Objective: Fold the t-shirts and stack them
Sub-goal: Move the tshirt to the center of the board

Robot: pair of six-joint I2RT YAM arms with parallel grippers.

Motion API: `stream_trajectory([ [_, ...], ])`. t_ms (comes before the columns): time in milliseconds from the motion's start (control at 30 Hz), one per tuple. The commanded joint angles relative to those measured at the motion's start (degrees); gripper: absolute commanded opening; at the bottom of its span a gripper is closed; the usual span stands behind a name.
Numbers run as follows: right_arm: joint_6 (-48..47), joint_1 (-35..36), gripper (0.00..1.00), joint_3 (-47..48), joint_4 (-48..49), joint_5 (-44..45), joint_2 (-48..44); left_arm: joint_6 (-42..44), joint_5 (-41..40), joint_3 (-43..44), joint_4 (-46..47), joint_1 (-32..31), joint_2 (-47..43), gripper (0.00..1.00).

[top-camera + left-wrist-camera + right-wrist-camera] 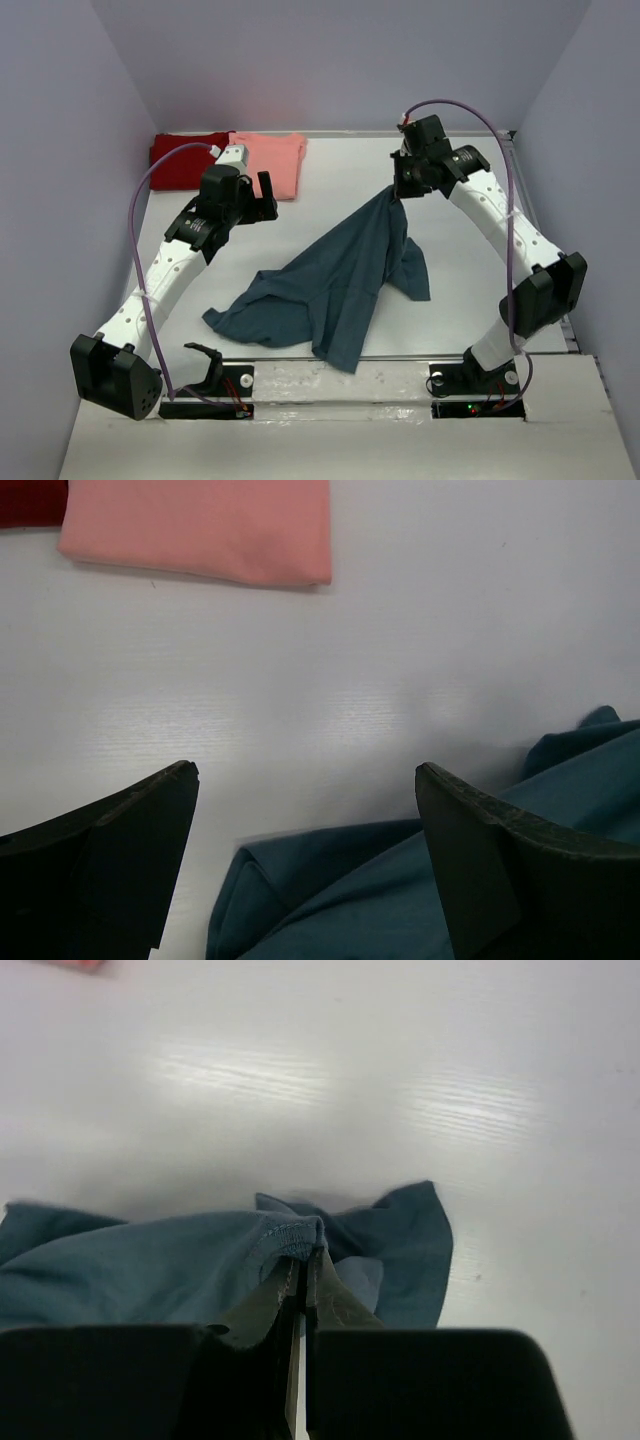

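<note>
The teal tee (330,290) lies crumpled in the middle of the table (330,180). Most of it is spread toward the near edge, and one part is drawn up toward the far right. That part is in my right gripper (398,192) — the jaws are pinched tight on a hemmed edge of the cloth. From there the fabric hangs down in a slanting sheet to the heap below. A loose flap falls off to the right of the sheet, and the lowest point of the heap reaches just over the near edge.

From my right wrist, the stitched hem bunches right at the tip of the gripper (303,1260). The tee (130,1270) trails off to the left, with another fold of it showing just beyond.

My left gripper (255,200) is spread as wide as it goes and holds nothing. It hangs over the table to the left of the tee, on the far side. From that wrist I see bare table between the fingers (120,860), with a folded edge of the tee (330,890) low in the gap and running behind the right finger.

Farther out, at the far left, the pink tee (272,160) lies folded flat. The red tee (185,160) lies just beside it on the left, their edges meeting — both well apart from the teal one. From my left wrist, the pink tee (200,525) sits along the top, with a sliver of the red tee (30,500) in the corner.
</note>
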Motion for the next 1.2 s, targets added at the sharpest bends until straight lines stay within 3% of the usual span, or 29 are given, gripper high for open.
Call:
stream_trajectory([
  [0, -0.30, -6.79, 0.00, 3.06, 4.58, 4.01, 4.66, 0.85, -0.05, 0.29, 0.61, 0.12, -1.33, 0.99],
  [167, -0.66, -11.53, 0.00, 9.12, 6.86, 5.95, 16.76, 0.85, -0.22, 0.20, 0.61, 0.12, -1.50, 0.99],
  [233, -1.09, -11.55, 0.00, 10.80, 8.27, 6.99, 18.02, 0.94, -0.22, 0.29, 0.61, 0.12, -1.41, 0.99],
  [300, 0.13, -12.17, 0.00, 9.58, 13.01, 13.50, 19.52, 0.94, -0.22, 0.20, 0.61, 0.12, -1.41, 0.99],
  [367, -1.09, -13.48, 0.03, 9.14, 15.04, 9.93, 19.79, 0.85, -0.22, 0.12, 0.70, 0.12, -1.50, 0.99],
  [433, -1.10, -13.49, 0.16, 9.92, 13.47, 4.65, 20.23, 0.85, -0.40, 0.03, 0.61, 0.12, -1.59, 0.99],
  [500, 0.30, -13.49, 0.44, 7.57, 12.85, 0.70, 18.22, 0.85, -0.31, 0.12, 0.61, 0.12, -1.50, 0.99],
  [567, 1.88, -13.49, 0.58, 0.92, 13.98, -1.60, 11.82, 0.94, -0.31, 0.12, 0.61, 0.21, -1.50, 0.99],
  [600, 1.89, -13.49, 0.70, -2.00, 14.95, -3.17, 5.35, 0.94, -0.23, 0.12, 0.61, 0.12, -1.50, 0.99],
  [633, 1.63, -13.49, 0.80, -4.98, 15.83, -4.32, 5.29, 0.94, -0.14, 0.20, 0.61, 0.12, -1.50, 0.99],
  [667, 1.98, -13.49, 1.00, -10.15, 16.27, -4.94, -1.41, 0.94, 0.12, 0.12, 0.61, 0.12, -1.42, 0.99],
  [800, 3.73, -13.49, 0.99, -21.05, 16.80, -14.59, -16.92, 0.94, 1.00, 0.29, 0.70, 0.12, -1.15, 0.99],
  [867, 7.14, -12.79, 0.94, -28.34, 16.45, -21.00, -23.76, 0.85, 1.27, 0.20, 0.70, 0.12, -1.15, 0.99],
  [1167, 22.44, -8.40, 0.91, -59.28, 27.08, -29.30, -40.67, 0.94, 1.80, 0.03, 0.79, 0.21, -0.62, 0.99],
])
